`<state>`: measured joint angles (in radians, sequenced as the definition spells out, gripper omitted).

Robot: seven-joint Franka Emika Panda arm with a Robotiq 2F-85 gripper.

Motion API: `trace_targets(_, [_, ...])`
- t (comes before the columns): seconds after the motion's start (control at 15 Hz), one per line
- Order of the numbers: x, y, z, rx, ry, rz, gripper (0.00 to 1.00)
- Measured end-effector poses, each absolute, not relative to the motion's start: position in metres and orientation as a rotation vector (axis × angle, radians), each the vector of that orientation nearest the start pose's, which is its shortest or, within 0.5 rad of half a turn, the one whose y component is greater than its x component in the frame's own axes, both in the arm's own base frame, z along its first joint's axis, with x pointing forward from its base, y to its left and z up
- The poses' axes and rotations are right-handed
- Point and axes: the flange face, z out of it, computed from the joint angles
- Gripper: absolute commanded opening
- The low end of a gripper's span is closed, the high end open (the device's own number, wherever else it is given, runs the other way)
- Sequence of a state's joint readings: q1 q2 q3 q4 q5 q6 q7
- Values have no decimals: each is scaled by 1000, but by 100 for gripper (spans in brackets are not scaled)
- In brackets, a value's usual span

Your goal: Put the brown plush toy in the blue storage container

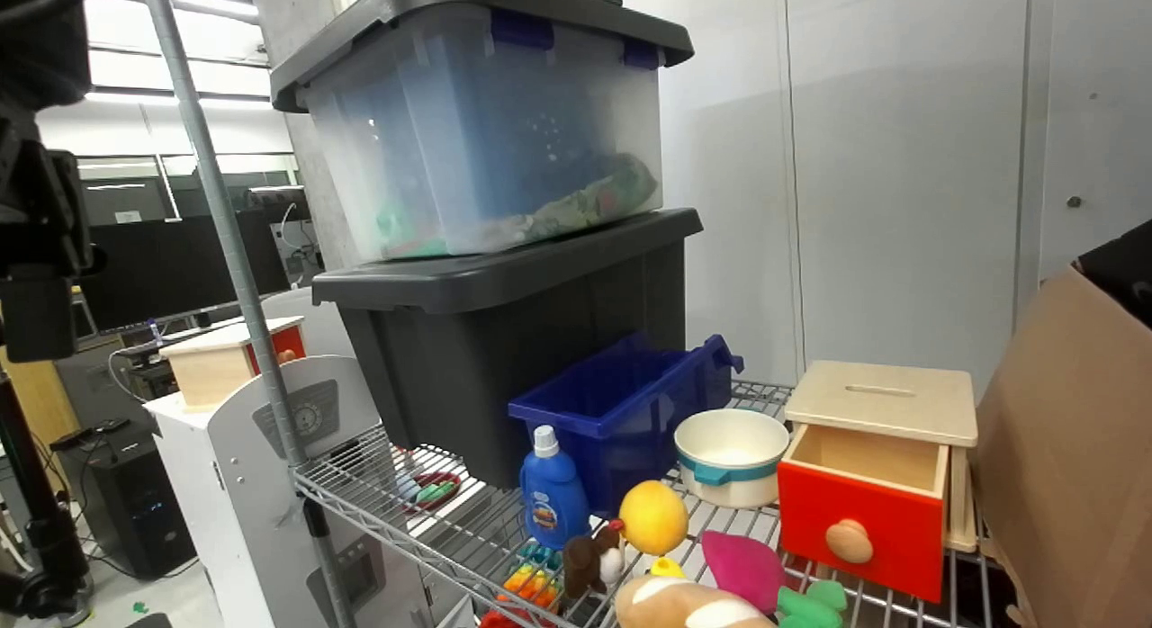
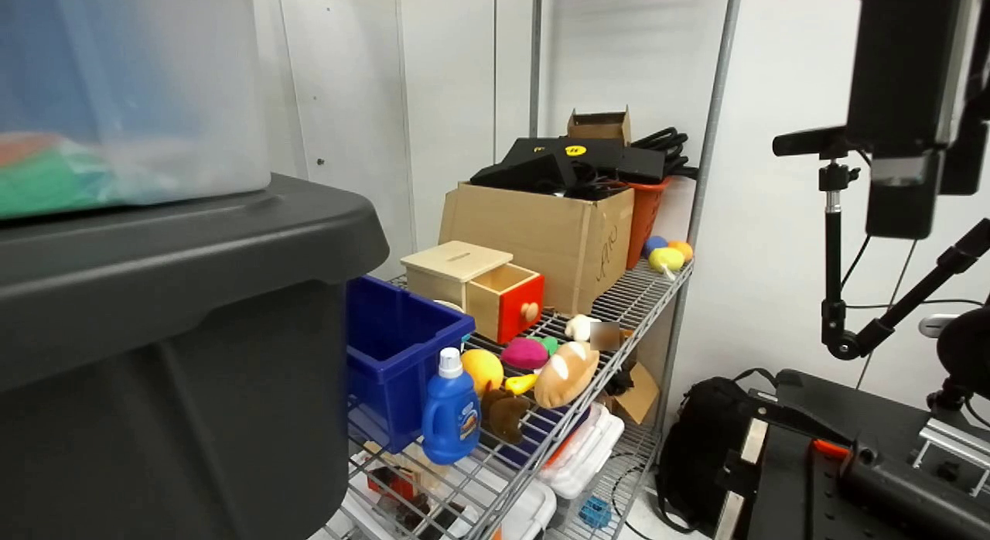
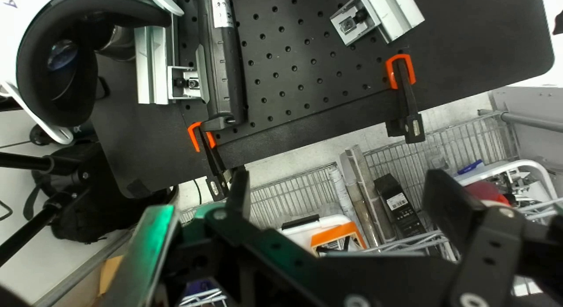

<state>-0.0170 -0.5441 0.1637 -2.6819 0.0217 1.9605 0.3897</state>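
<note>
A tan loaf-shaped plush (image 1: 670, 603) with white stripes lies on the wire shelf; it also shows in an exterior view (image 2: 568, 375). A smaller dark-brown soft toy (image 1: 583, 565) lies beside it, also visible in an exterior view (image 2: 507, 418). I cannot tell which is the brown plush toy. The blue storage container (image 1: 634, 439) stands on the shelf against the dark tote and looks empty; it shows in an exterior view (image 2: 387, 397). My gripper (image 3: 338, 184) is open and empty, away from the shelf toys; it hangs at the frame edge in both exterior views (image 1: 38, 313) (image 2: 930, 192).
A blue detergent bottle (image 1: 553, 497), yellow-orange ball (image 1: 654, 517), white bowl (image 1: 732, 448) and wooden box with open red drawer (image 1: 864, 511) stand around the container. Stacked totes (image 1: 504, 340), a shelf pole (image 1: 220, 214) and a cardboard box (image 1: 1062, 448) flank the shelf. A black table (image 3: 286, 78) lies below the gripper.
</note>
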Motion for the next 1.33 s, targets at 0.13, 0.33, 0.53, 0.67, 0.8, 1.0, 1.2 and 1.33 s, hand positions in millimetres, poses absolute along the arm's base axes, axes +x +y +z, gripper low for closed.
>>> trace_targets(0.13, [338,44,386,-3201,475,262,100])
trace_targets(0.33, [338,33,385,-3195,497,266,100])
trace_targets(0.53, [340,26,389,-3215,455,254,100])
trace_targets(0.67, [344,25,394,-3242,398,237,100])
trace_targets(0.8, [350,25,399,-3266,321,223,100])
trace_targets(1.0, [359,27,404,-3289,154,200,100])
trace_targets(1.2, [365,26,407,-3284,-4,155,100])
trace_targets(1.33, [368,21,409,-3279,-71,130,100])
